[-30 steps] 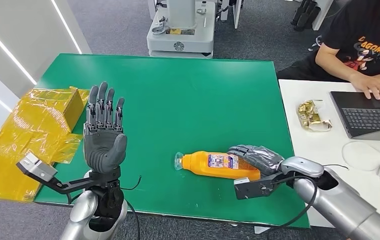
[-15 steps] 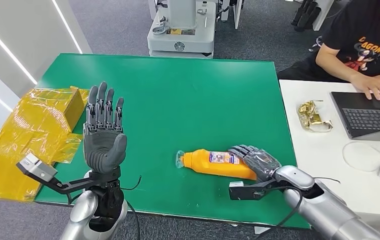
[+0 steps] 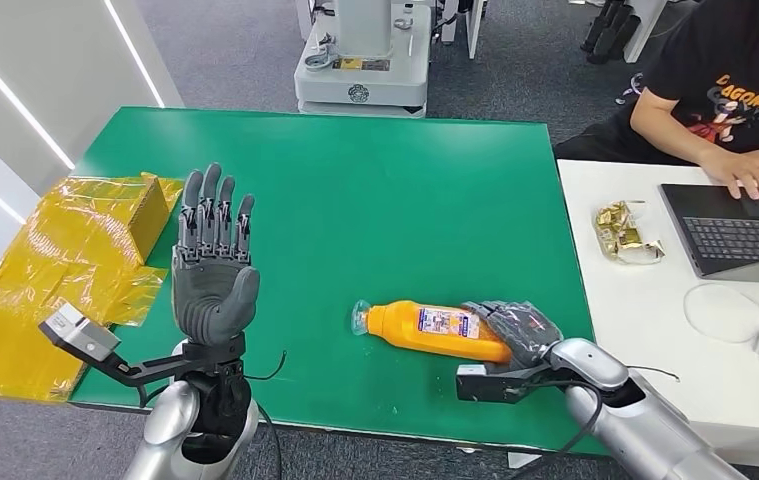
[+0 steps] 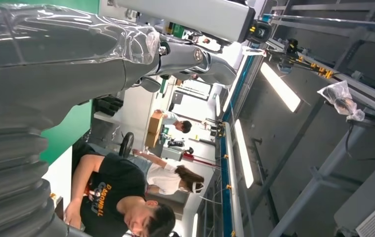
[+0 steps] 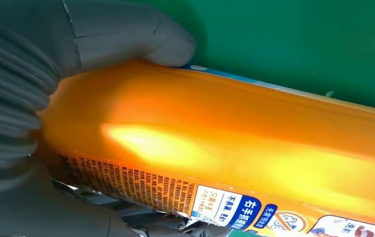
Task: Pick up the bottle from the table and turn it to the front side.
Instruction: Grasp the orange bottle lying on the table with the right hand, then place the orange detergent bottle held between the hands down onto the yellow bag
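Head view, table: a flat green table point(image 3: 355, 190) with a matte top; a white table point(image 3: 655, 300) butts against its right side.
Bottle: an orange plastic bottle point(image 3: 435, 330) lies on its side near the green table's front edge, its clear cap end pointing left and a small printed label facing up. The body is smooth, glossy and slightly flattened.
Right robot hand: the right robot hand point(image 3: 520, 330) is wrapped around the bottle's base end, dark ribbed fingers point(image 3: 505, 318) laid over the top.
Right wrist view: the grey thumb point(image 5: 126, 34) presses against the bottle's point(image 5: 225, 148) shiny orange side, with fingers underneath; fine print runs along the label's edge.
Left robot hand: the left robot hand point(image 3: 213, 265) stands upright over the table's front left, palm toward the camera, fingers straight and close side by side, holding nothing.
Yellow wrap: crinkled yellow plastic film point(image 3: 45, 290) drapes off the table's left edge around a boxy shape.
Person: a person in a black printed shirt point(image 3: 725, 80) sits at the white table, one hand on a dark laptop point(image 3: 735, 235); a crumpled gold foil wrapper point(image 3: 627, 232) lies beside it.
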You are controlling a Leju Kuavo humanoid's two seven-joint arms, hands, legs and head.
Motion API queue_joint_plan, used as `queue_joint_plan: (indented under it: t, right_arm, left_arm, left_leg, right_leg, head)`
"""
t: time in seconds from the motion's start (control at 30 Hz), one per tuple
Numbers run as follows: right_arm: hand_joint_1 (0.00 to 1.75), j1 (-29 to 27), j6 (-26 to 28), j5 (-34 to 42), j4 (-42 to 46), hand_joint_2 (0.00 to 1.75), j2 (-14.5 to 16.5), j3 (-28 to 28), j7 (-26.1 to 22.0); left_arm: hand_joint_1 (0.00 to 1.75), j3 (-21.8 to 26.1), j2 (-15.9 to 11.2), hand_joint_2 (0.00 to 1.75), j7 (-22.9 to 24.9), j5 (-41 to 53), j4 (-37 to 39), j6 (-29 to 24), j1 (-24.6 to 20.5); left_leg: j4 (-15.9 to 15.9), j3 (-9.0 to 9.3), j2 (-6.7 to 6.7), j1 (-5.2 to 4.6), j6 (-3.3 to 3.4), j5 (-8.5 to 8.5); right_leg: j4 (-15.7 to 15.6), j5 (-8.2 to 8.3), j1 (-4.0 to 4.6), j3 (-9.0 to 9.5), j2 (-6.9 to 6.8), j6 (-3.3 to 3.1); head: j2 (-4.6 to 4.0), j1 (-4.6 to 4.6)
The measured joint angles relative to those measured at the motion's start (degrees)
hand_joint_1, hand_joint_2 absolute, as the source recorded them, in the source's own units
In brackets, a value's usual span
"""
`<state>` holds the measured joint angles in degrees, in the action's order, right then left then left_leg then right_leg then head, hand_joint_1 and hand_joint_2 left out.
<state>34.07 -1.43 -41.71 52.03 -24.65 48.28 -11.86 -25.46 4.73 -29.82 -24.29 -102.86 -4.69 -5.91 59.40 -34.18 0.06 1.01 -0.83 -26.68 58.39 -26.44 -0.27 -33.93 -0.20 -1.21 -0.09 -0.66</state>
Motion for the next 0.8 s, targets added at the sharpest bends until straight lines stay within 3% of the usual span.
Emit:
queue_joint_plan:
  t: [0.17,0.4,0.53,0.67,0.8]
  right_arm:
    - [1.75,-2.13,2.83,-1.24,1.56,1.75,0.36,-2.15,0.74]
    - [1.75,-13.74,19.79,2.47,13.24,1.75,2.65,-11.06,3.96]
    - [1.75,-20.26,24.15,4.0,20.99,1.75,4.55,-15.65,4.5]
    - [1.75,-24.2,26.31,4.25,25.85,1.75,6.07,-18.78,3.7]
    - [1.75,-28.46,32.3,4.51,31.51,1.75,8.58,-22.38,1.09]
  left_arm:
    - [0.0,0.05,0.32,1.75,0.39,0.44,0.0,0.05,0.04]
    - [0.0,0.69,0.51,1.75,2.5,2.34,-0.07,0.05,1.02]
    - [0.0,0.7,0.67,1.75,3.4,2.55,-0.07,0.05,1.07]
    - [0.0,0.7,0.84,1.75,4.2,2.96,-0.07,0.07,1.07]
    - [0.0,0.67,0.85,1.75,5.97,3.92,-0.03,0.62,1.05]
  left_leg:
    - [0.01,-0.02,-0.02,0.0,0.0,0.0]
    - [-0.02,-0.11,-0.13,0.02,0.0,-0.03]
    - [-0.05,-0.14,-0.12,0.02,0.01,-0.05]
    - [-0.05,-0.15,-0.13,0.01,0.02,-0.05]
    - [-0.02,-0.14,-0.11,0.0,0.02,-0.05]
  right_leg:
    - [0.0,0.0,0.0,0.0,-0.02,0.01]
    - [0.01,-0.07,0.03,-0.07,-0.14,0.03]
    - [0.01,-0.11,0.03,-0.1,-0.14,0.05]
    - [0.0,-0.14,0.03,-0.09,-0.15,0.1]
    - [0.0,-0.13,0.02,-0.1,-0.12,0.1]
  head:
    - [0.0,0.01]
    - [0.0,0.01]
    - [0.0,-0.01]
    - [0.0,0.01]
    - [0.0,0.01]
